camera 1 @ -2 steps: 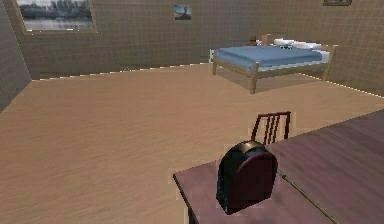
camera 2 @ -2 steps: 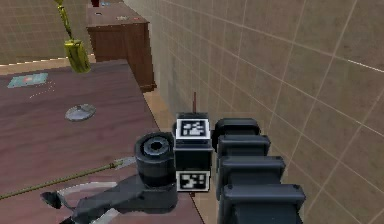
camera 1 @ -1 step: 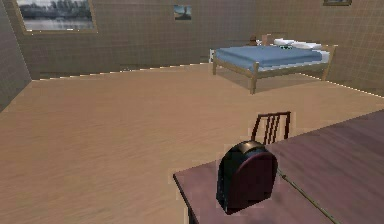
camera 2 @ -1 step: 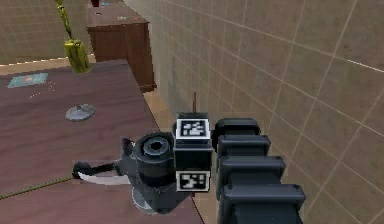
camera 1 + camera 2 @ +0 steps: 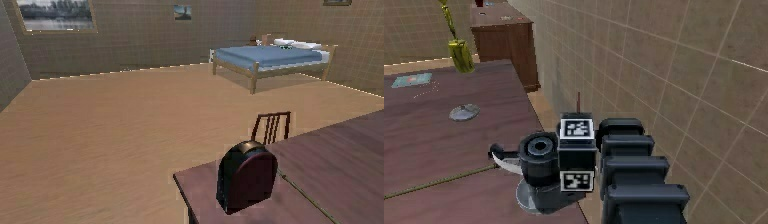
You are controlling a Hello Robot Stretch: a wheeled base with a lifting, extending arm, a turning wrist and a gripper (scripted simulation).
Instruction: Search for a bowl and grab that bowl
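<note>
pincer (image 5: pixel 502 155) | grey round thing (image 5: pixel 532 198) just beneath | held: cannot tell

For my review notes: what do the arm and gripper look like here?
The arm is a dark, square bar built of blocky stacked segments. At its far end sit two white square markers with black patterns. Left of them, the gripper has a dark, rounded body and thin fingers.

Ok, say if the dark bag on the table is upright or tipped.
Upright: the bag stands on the table, rounded top uppermost.
</note>
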